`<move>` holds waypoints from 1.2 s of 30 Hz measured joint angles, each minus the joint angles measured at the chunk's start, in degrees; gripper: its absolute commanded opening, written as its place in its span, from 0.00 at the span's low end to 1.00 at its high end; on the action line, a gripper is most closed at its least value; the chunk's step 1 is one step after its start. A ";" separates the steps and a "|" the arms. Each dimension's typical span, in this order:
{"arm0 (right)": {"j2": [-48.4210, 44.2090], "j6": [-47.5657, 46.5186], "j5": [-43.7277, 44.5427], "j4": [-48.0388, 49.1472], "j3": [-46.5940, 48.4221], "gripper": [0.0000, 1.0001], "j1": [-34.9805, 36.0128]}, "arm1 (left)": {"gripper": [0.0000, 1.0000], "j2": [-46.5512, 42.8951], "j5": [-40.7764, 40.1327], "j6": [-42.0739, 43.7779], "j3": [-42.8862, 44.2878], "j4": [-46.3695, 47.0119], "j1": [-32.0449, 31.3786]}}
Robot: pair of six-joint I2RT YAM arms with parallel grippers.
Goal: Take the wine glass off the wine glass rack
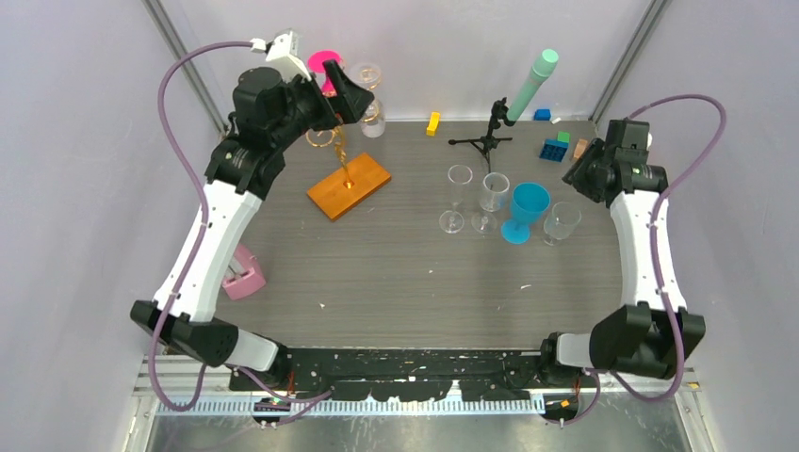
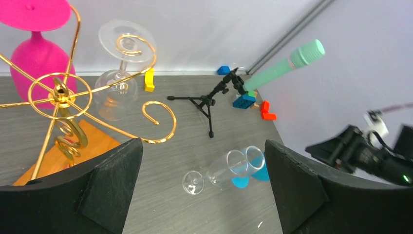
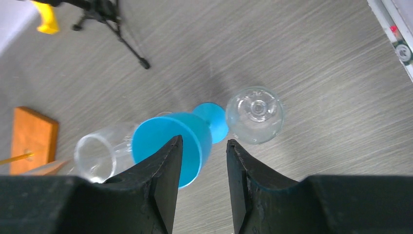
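At the far left, the pink block (image 1: 243, 275) sits on the table's (image 1: 396, 292) left edge, just beside the left arm, which runs close to the left wall. In the upper left of the overhead view the left pincer (image 2: 203, 156) hangs above the wine glass rack (image 1: 349, 186) with its jaws spread wide and nothing between them.

Two glasses hang upside down from the rack's gold curls. The pink wine glass (image 2: 36, 56) is at the back and the clear wine glass (image 2: 117, 90) is just to its right, its foot caught in a spiral. The orange base lies under the rack.

A broad bare stretch of table runs along the whole near half.

Right of centre, one black tripod (image 1: 484, 143) holds one green cylinder (image 1: 530, 85). In front of it four glasses stand in a tight row: three clear glasses (image 1: 457, 200) and one blue goblet (image 1: 524, 213).

Along the back edge lie one yellow block (image 1: 432, 123), two blue, one green and one tan.

At the right, the right pincer (image 3: 203, 141) hovers near the goblet, jaws parted and gripping nothing, close to the right wall.
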 measured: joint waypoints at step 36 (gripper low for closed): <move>-20.76 8.48 -20.92 4.92 -13.38 0.42 0.35 | 0.56 27.02 -14.62 -24.09 13.97 4.39 3.91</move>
